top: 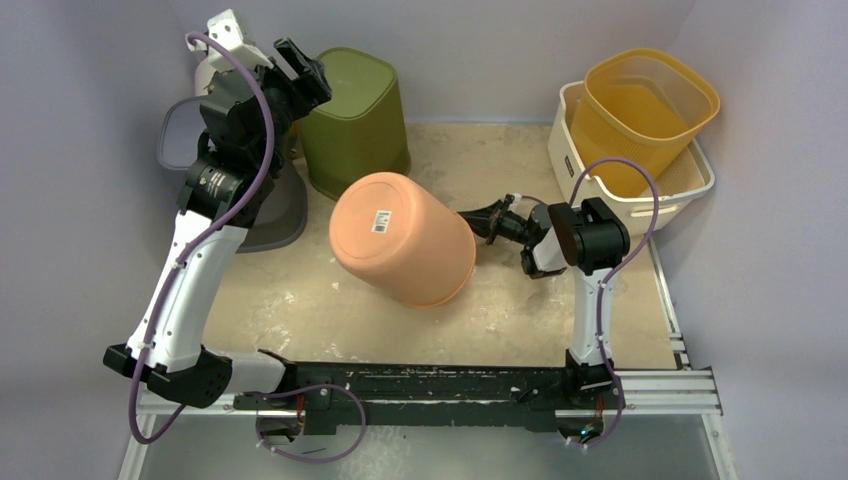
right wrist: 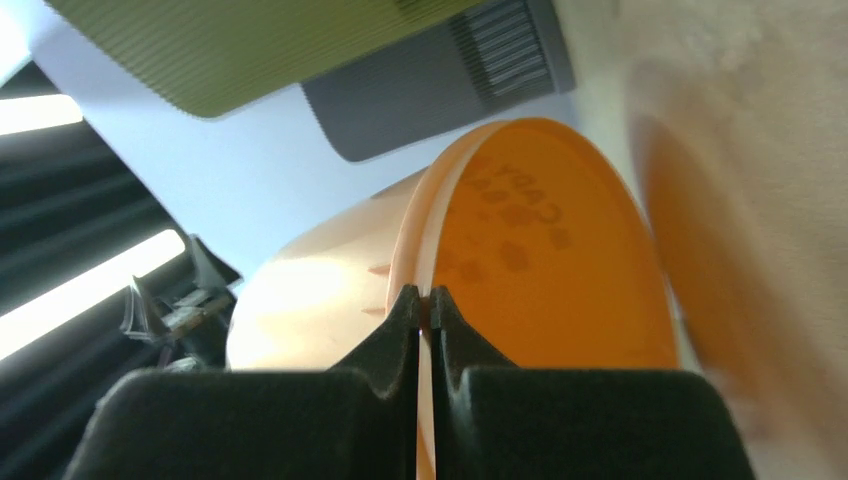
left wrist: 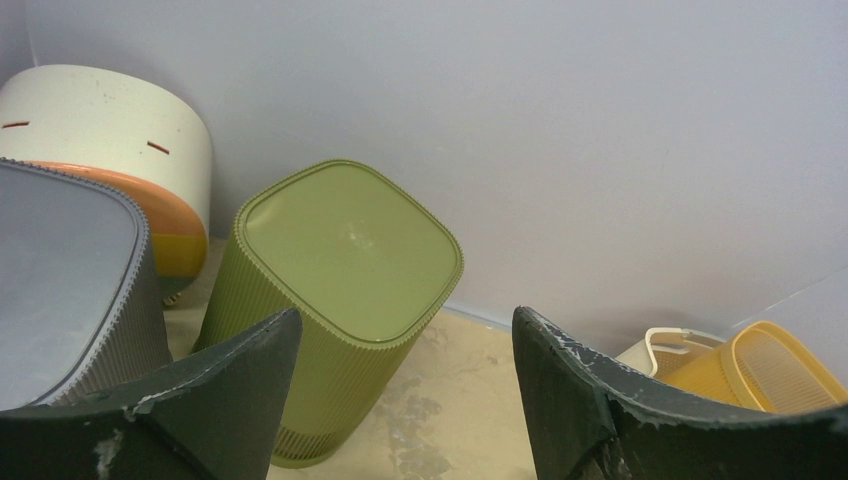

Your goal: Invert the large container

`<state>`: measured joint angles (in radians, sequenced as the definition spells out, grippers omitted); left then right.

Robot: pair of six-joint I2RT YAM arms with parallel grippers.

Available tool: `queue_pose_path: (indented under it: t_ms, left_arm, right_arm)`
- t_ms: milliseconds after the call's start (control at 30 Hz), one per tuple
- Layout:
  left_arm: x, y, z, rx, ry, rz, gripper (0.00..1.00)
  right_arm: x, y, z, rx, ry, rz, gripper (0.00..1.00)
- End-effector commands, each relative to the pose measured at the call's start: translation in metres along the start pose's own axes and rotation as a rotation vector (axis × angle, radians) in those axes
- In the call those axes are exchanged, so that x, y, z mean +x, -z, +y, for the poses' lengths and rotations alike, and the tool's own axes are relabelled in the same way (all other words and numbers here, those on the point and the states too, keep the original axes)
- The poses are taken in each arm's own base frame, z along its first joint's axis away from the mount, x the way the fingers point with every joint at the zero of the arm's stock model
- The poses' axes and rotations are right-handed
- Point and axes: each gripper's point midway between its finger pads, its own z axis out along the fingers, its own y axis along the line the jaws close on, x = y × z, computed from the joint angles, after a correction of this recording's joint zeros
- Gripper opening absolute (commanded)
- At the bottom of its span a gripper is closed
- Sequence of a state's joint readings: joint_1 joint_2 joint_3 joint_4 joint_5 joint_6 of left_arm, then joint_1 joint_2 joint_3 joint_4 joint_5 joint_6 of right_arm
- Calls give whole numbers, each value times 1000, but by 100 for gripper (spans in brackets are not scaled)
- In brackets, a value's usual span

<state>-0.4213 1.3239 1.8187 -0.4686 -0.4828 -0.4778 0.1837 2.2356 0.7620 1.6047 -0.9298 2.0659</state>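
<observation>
Item: large container [top: 402, 238], peach-orange, round, thin-walled, lying tipped near the middle of the table [top: 500, 310], its labelled base turned up and toward the back left, its mouth toward my right side. Right pincer [top: 487, 222]: closed tight on the container's rim, one finger inside the lip and one outside, as its own camera shows [right wrist: 421, 298]; the table also supports the load. Left pincer [top: 300, 62]: jaws spread wide, holding nothing, raised at the back left over the green bin [top: 352, 120]. Neighbours: green bin, base up, near the container's base, contact not determinable; grey bin [top: 280, 210] beside it, partly under my left arm; white basket [top: 690, 190] with a yellow tub [top: 650, 110], well apart at the back right. Status, by my estimate: turn part done, mouth not yet flat on the table. Hazards: the rim is a narrow, smooth edge, so it may slide out of my pinch as the weight swings; the round wall could roll sideways once tilted further; the lip may flex and twist free; the base could knock the green bin if I swing it backward; one-sided hold, so a drop would leave it on its side
</observation>
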Motion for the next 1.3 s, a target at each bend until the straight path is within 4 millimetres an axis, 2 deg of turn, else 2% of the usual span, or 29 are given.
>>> queue_pose_path:
  t_ms: [0, 100, 200, 433, 567, 1000, 1133, 1267]
  left_arm:
    - [-13, 2, -5, 18, 14, -47, 75]
    - [-9, -1, -5, 18, 11, -39, 75]
    - [-7, -2, -6, 20, 11, -35, 75]
    - [3, -6, -6, 18, 9, -10, 75]
    - [8, -10, -7, 21, 6, 2, 75]
    - [27, -23, -8, 19, -19, 33, 75]
    - [33, -25, -8, 24, -28, 43, 75]
    - [39, -28, -9, 29, -37, 60, 75]
  right_arm:
    - [54, 21, 39, -183, 446, 205, 0]
    - [54, 22, 37, -174, 462, 221, 1]
    - [51, 23, 32, -163, 463, 225, 7]
    - [39, 15, 33, -156, 486, 224, 37]
    - [25, 2, 49, -173, 525, 212, 45]
    - [-32, -45, 80, -133, 641, 172, 48]
    - [-52, -64, 98, -83, 736, 142, 48]
    - [-65, -80, 130, -33, 865, 111, 49]
